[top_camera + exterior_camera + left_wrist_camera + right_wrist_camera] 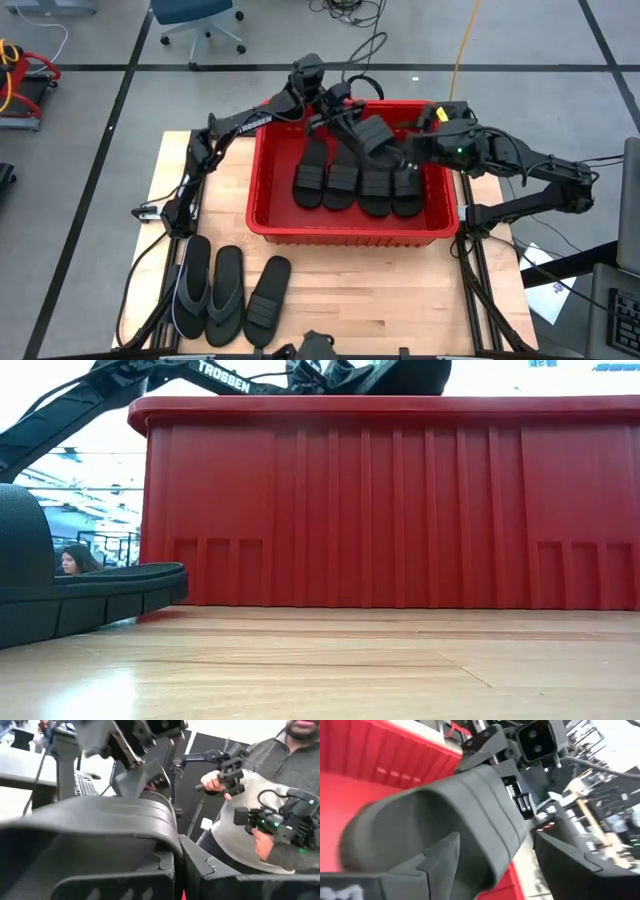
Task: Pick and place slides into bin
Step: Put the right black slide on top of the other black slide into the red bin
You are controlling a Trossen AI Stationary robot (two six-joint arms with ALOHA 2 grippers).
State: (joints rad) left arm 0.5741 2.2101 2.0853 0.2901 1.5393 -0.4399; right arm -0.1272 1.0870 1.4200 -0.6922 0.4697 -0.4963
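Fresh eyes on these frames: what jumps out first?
The big red bin mid-table, with four black slides lined up inside. Above its far rim, the left gripper is closed on a fifth slide held in the air, the right gripper open beside it. Three more sandals lie on the wood in front of the bin.

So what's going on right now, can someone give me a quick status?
Both grippers, left and right, over the bin, only the left holding a slide. Four slides inside, three on the table. Nothing blocking.
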